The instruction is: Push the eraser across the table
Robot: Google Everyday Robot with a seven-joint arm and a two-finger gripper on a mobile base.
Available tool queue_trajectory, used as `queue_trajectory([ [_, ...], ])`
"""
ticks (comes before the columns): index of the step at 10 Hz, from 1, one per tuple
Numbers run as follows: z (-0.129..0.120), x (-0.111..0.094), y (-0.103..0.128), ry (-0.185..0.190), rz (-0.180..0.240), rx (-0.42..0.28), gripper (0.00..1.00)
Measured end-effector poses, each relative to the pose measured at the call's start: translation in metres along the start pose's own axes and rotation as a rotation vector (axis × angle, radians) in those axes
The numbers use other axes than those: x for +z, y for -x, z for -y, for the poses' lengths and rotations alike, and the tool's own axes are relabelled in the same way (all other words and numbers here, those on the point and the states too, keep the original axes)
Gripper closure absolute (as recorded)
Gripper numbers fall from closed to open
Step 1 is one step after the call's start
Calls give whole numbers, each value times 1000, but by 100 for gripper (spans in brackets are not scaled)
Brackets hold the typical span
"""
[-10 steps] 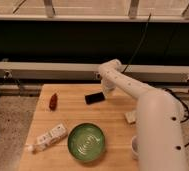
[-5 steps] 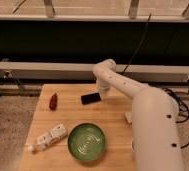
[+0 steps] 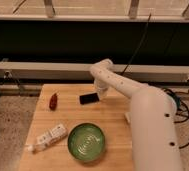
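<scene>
The eraser (image 3: 89, 98), a small flat black block, lies on the light wooden table (image 3: 63, 112) near its far edge, left of centre. My white arm reaches from the lower right across the table. My gripper (image 3: 101, 93) points down right next to the eraser's right end, seemingly touching it. The pale beige block is mostly hidden behind my arm at the right.
A green ribbed bowl (image 3: 87, 142) sits at the front middle. A dark red object (image 3: 53, 102) lies at the far left. A white packet (image 3: 49, 137) lies at the front left. A dark wall and cables stand behind the table.
My gripper and the eraser have both moved left along the table's far part. The other objects have stayed put.
</scene>
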Motion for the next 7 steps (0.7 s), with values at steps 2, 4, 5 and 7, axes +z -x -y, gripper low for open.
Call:
queue_trajectory([
  [2,1,-1,7,7,0,-14,89],
  [4,0,-2,11,11,3,-30,89],
  [5,3,-2,21,17,2,-41,89],
  [7,10,-3,41,24,6,-60,89],
])
